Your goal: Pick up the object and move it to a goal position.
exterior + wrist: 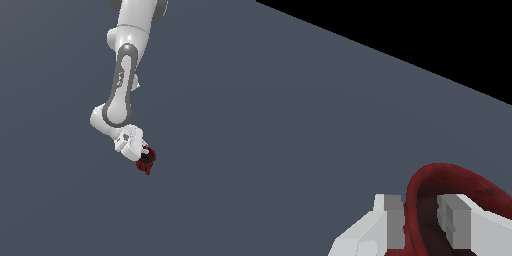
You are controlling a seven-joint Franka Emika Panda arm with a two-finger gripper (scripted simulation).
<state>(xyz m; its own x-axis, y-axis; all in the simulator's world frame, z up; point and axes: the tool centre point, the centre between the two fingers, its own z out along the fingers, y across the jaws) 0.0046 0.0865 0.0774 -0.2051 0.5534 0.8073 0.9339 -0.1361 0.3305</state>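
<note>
The hand (421, 220) is clamped on the mug (456, 182): in the wrist view one finger (392, 220) presses the outside of the dark red wall and the other finger (453, 220) sits inside the rim, against the dark interior, so the wall is pinched between them. The red rim curves up and over the inner finger and runs out of the picture past it.

In the exterior view the hand (140, 154) is tilted, pointing down and toward the exterior view's right, and the mug (147, 161) hangs at its tip with the opening turned partly toward the camera. A small stubby handle sticks out at the mug's lower side, away from the hand. The mug is narrower than the white hand that carries it.

Above the hand the white arm (125, 90) rises steeply, with a grey band along its forearm, and leaves the picture at the upper edge.

The tabletop (50, 175) is a plain dark grey-blue surface that fills the exterior view; none of its edges or corners show there. Whether the mug touches it or hangs clear of it cannot be told from that view. In the wrist view the tabletop (331, 125) ends at a straight edge, with black beyond it.
</note>
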